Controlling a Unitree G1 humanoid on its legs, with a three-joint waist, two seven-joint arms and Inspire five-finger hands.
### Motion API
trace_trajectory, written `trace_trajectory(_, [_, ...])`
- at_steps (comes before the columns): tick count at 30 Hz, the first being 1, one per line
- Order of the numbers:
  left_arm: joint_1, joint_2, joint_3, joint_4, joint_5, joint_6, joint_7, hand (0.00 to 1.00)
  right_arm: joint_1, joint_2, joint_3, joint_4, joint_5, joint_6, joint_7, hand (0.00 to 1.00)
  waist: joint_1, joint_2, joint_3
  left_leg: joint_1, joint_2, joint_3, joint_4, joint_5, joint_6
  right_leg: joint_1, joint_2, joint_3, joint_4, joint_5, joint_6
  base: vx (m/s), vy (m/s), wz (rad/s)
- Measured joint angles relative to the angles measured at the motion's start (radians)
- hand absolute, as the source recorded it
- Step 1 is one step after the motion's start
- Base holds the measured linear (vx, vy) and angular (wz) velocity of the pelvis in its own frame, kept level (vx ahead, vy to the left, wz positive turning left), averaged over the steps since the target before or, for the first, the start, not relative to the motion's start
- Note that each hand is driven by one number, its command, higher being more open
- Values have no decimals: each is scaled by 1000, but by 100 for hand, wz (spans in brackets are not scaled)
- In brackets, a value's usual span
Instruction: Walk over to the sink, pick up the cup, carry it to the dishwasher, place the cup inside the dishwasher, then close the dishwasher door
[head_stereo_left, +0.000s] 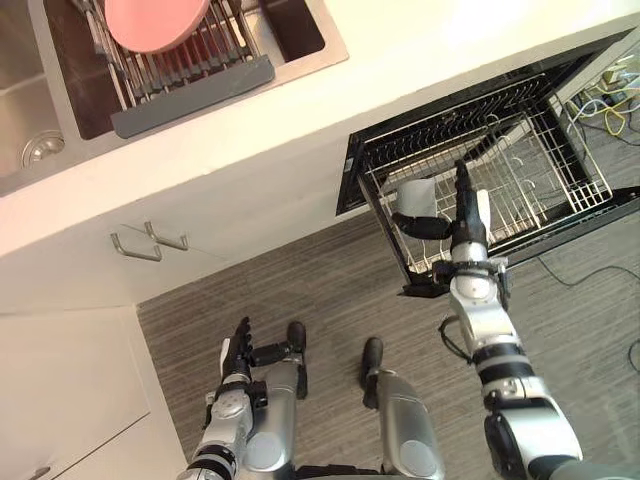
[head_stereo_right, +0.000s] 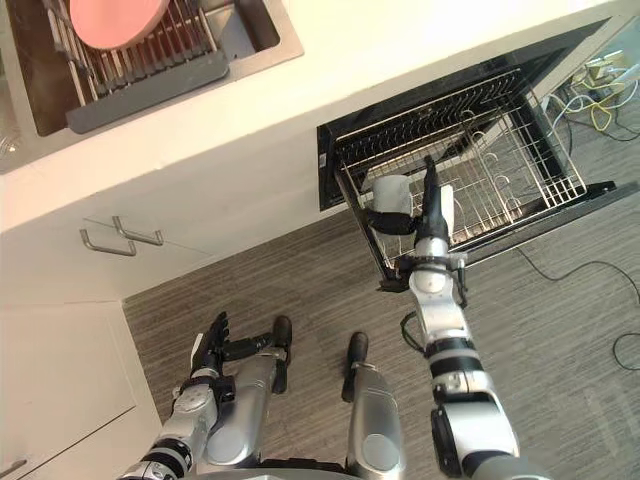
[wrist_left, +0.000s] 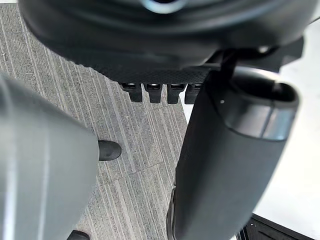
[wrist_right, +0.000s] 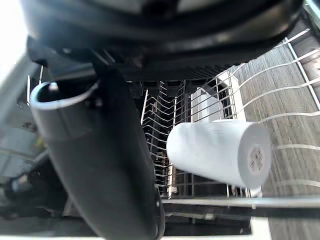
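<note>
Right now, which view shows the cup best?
Right wrist view: the cup is close and unobstructed, over the dishwasher rack. Both eye views show it small, beside the right robot hand.

Bright, even light falls from above across the room. The pale countertop (head_stereo_left: 450, 60) is the brightest surface and washes out almost to white towards its far end. Below its overhang a soft band of shade lies on the cabinet front (head_stereo_left: 230, 215). The dishwasher (head_stereo_left: 420, 140) is dark inside, while its wire rack (head_stereo_left: 540, 170) catches the light as thin bright lines. The steel sink (head_stereo_left: 30, 110) shows a dull sheen without hard glare, and the floor (head_stereo_left: 300, 290) is evenly lit. Seen from the right wrist, the cup (wrist_right: 215, 155) glows white on its upper side and greys underneath. The right hand (wrist_right: 100, 175) and the left hand (wrist_left: 225, 165) read as near-black masses with faint rim highlights.
</note>
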Motion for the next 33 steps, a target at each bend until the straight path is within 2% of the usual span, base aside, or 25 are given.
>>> trace_trajectory(1, [6,2,0,0,1,1,-1,100,29,15,0,-27,0,0,0,100,-4,-3,-2,13,0,0,-13,4,-2,11,1,0,-9,1,0,76,-8,1])
trace_trajectory(5, [43,26,1,2,37,15,-19,100,204,82,-1,-155,-1,-8,10,100,-28,-43,-42,81,-1,4,-92,25,-6,74,8,-2,-81,19,1,71,3,-3])
trace_trajectory(6, [54,28,1,5,43,22,-22,100,253,95,0,-195,-8,-9,12,100,-35,-51,-64,92,-1,4,-112,30,-7,90,11,-4,-110,30,2,81,8,0])
trace_trajectory(9, [79,23,2,34,73,24,-37,100,367,123,0,-302,-43,-28,22,100,-48,-50,-128,127,-6,2,-144,35,-6,144,13,-11,-178,49,10,112,19,4])
trace_trajectory(13, [116,19,3,44,96,24,-41,100,446,143,15,-385,-85,-64,32,100,-48,-44,-190,178,-9,-1,-173,35,-7,206,16,-20,-226,58,13,54,-4,5])
trace_trajectory(16, [128,12,3,73,99,25,-41,100,483,156,50,-449,-113,-92,36,100,-48,-27,-233,199,-9,-3,-191,44,-11,235,21,-23,-258,75,11,0,0,0])
trace_trajectory(23, [145,18,2,97,127,26,-40,100,518,167,118,-488,-173,-115,32,100,-47,-17,-257,237,-8,-12,-231,75,-12,264,27,-28,-279,93,7,-58,-11,3])
trace_trajectory(33, [145,32,-17,118,135,26,-34,100,517,154,181,-574,-310,-116,22,100,-42,-15,-259,244,-11,-29,-235,68,-20,281,24,-44,-286,92,5,-11,1,5])
